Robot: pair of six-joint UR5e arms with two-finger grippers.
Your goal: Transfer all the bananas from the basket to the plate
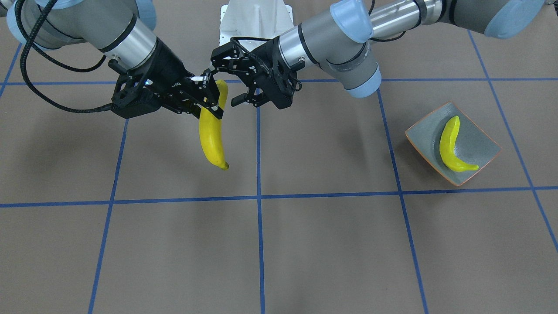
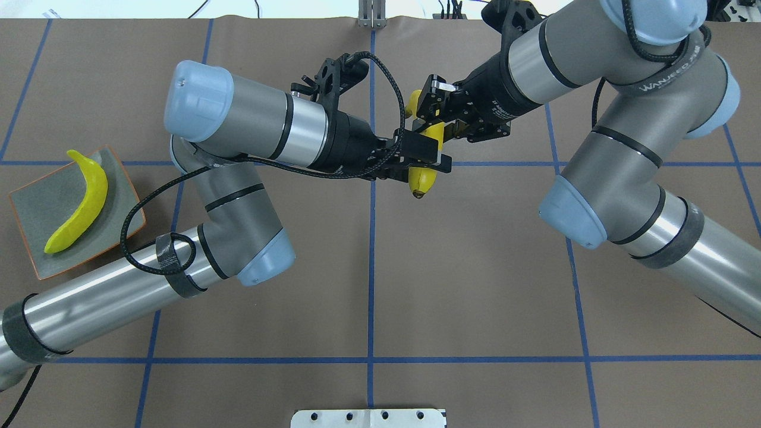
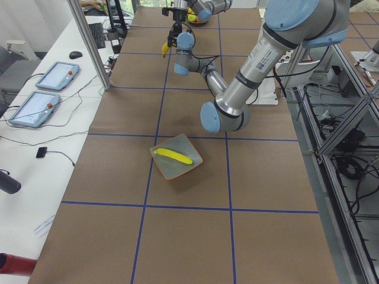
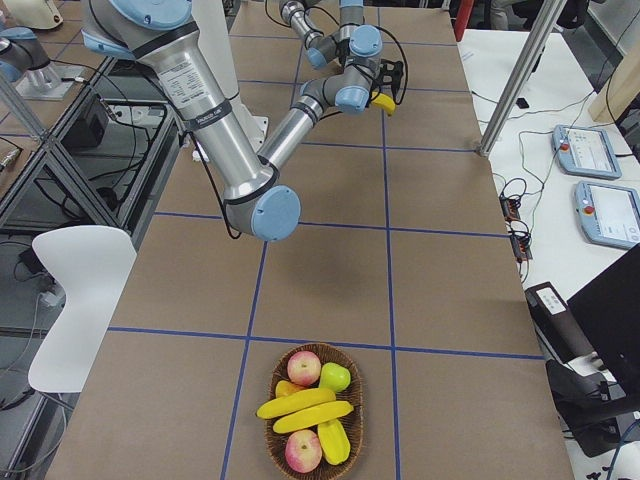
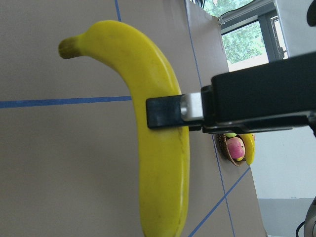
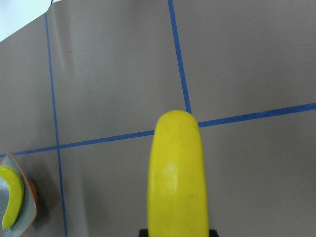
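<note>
Nearest the robot, on its left: a squarish grey-green glazed plate with an orange-brown rim. One glossy yellow banana lies in it, along the diagonal.

Mid-table, above the brown paper-covered table with blue tape lines: a second glossy yellow banana is held clear of the surface. The black two-finger right gripper is clamped across its upper part. Its long axis is close to upright, dark tip lowest.

The black left gripper is level with the banana's top end, fingers spread apart. Whether they touch the fruit I cannot tell.

Farthest out, at the table's right end: a round woven wicker basket holds two more yellow bananas among apples and other fruit.

Judgement: this is a hand-over. The plate lies well to the left of the held banana, on the left arm's side. The left gripper needs to close above or below the right one's grip.
</note>
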